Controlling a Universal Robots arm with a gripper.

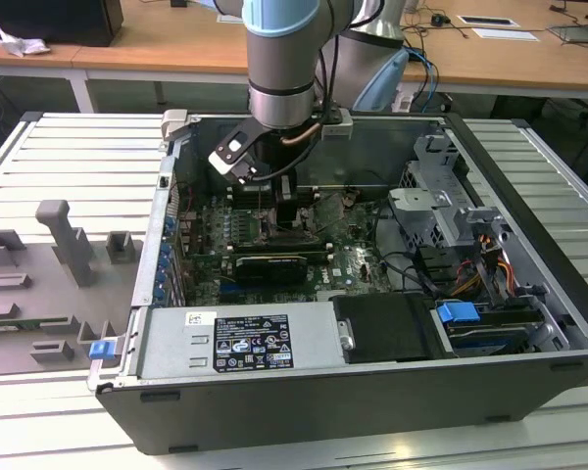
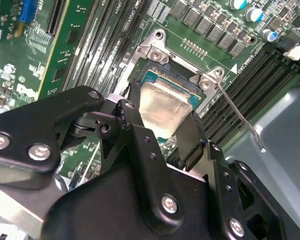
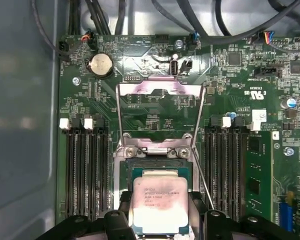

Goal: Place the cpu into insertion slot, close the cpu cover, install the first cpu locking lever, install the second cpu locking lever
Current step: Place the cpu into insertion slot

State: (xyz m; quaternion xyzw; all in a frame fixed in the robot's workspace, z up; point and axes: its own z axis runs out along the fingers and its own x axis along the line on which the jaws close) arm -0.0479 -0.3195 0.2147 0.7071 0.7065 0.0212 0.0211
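The tool [image 3: 160, 204] clamps the cpu [image 3: 159, 197] by two opposite edges, a finger [image 2: 190, 137] pressed to each side and the jaws narrowed to the chip's width. The cpu lies face up between the fingers, directly over the slot [image 3: 160, 164], whose far rim shows just past the chip. Whether it is seated I cannot tell. The cover [image 3: 160, 88] stands swung open beyond the slot. A thin lever [image 2: 237, 112] stands free between slot and memory slots [image 3: 225, 170].

cpu [image 2: 160, 97] near edge visible between pincers [image 2: 162, 112].
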